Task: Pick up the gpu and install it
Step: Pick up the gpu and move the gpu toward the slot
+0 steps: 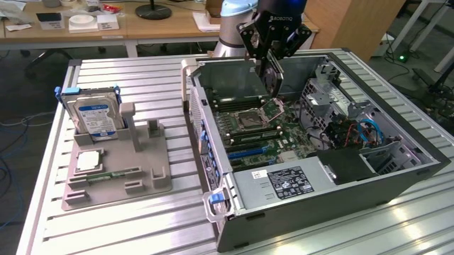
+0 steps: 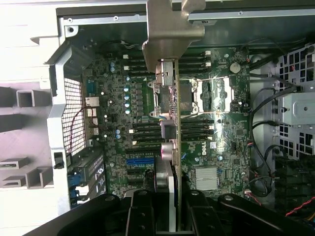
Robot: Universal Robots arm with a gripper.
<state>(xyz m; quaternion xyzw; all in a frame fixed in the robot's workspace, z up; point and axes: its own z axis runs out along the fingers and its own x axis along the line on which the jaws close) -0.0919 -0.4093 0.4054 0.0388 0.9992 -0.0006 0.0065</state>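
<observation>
My gripper (image 1: 272, 62) hangs over the open computer case (image 1: 212, 159), shut on the gpu (image 1: 271, 85). The gpu is a thin dark card held upright, with its lower edge well above the motherboard (image 1: 266, 135) near the processor socket. In the wrist view the gpu (image 2: 169, 132) runs edge-on away from my gripper (image 2: 170, 209). Its metal bracket (image 2: 170, 29) is at the far end, and a black finger (image 2: 142, 214) presses on each side. A blue expansion slot (image 2: 140, 161) lies on the motherboard (image 2: 221, 132) beside the card.
On the exterior view's left, a grey holder (image 1: 117, 170) carries a hard drive with a blue label (image 1: 95, 119), a processor chip (image 1: 89, 159) and a memory stick (image 1: 110, 174). Inside the case sit a power supply (image 1: 284, 183), cables (image 1: 362, 133) and drive bays.
</observation>
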